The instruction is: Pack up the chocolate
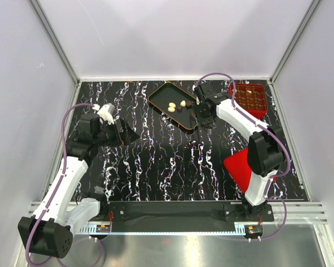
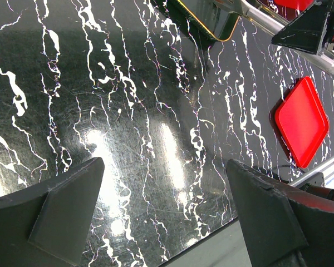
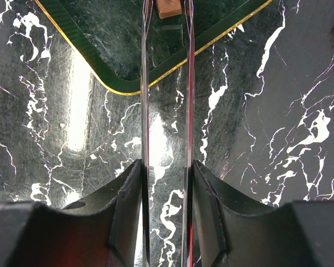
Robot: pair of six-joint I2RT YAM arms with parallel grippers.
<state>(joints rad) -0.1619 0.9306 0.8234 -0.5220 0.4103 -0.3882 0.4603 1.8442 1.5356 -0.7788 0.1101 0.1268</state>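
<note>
Several chocolates [image 1: 177, 105], cream, light brown and dark, lie in the black oblong tray [image 1: 158, 95] with an orange rim. My right gripper [image 1: 204, 113] [image 3: 167, 164] is shut on a pair of thin metal tongs [image 3: 146, 83]. The tongs reach over the tray's corner [image 3: 117, 61], and a light brown square chocolate [image 3: 170, 8] sits between their tips. The red gridded box [image 1: 260, 109], holding a pale chocolate, stands at the back right. My left gripper [image 1: 129, 135] [image 2: 164, 167] is open and empty above the marbled table on the left.
The flat red lid [image 1: 240, 168] [image 2: 301, 121] lies at the right front beside the right arm's base. White walls enclose the table. The tray's corner [image 2: 211, 25] shows at the top of the left wrist view.
</note>
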